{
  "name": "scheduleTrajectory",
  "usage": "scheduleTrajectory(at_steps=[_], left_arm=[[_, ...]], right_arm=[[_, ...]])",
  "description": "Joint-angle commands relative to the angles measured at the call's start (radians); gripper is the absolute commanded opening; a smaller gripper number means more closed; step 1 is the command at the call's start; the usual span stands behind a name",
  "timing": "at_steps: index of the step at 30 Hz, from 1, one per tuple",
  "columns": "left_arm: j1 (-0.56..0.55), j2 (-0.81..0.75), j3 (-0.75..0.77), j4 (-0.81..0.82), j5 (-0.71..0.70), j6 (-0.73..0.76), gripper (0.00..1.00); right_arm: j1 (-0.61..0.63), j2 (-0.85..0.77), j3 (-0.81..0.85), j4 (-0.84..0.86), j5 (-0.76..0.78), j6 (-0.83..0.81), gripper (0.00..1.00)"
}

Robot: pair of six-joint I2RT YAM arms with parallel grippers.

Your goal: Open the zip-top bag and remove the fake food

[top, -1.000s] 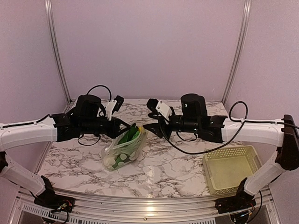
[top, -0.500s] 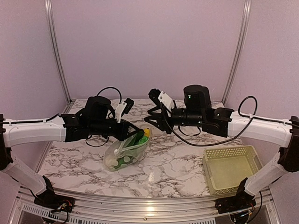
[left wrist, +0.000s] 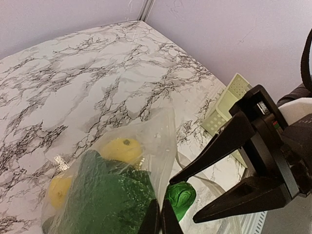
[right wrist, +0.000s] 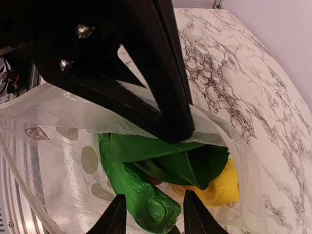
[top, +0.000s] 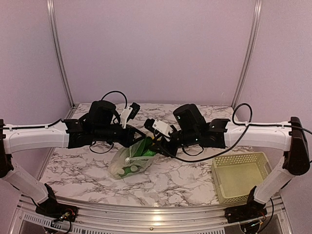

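Top external view: I read the left gripper [top: 142, 138] pinched on the raised edge of the zip-top bag [top: 127, 165], centre-left on the marble table [top: 185, 181]. The right gripper [top: 156, 146] is spread at the bag mouth, straddling green fake food [right wrist: 146, 200].

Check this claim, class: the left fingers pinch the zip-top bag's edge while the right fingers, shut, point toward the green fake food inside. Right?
The right fingers are open, not shut, as the right wrist view shows. The left fingers pinch the zip-top bag.
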Motion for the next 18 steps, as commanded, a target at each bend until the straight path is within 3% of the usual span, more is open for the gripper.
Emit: scheduleTrajectory(at_steps=[1,12,18], left_arm=[[-0.004,-0.007,-0.018,0.031,0.001,0.019,0.0],[-0.004,-0.009,-0.034,0.038,0.028,0.03,0.0],[-0.004,-0.012,-0.039,0.038,0.031,0.038,0.0]], right_arm=[[0.008,-0.05,-0.007,-0.074,0.017,0.003,0.41],[0.007,0.018,0.021,-0.163,-0.061,-0.011,0.56],[0.008,0.057,0.048,-0.212,-0.089,-0.037,0.48]])
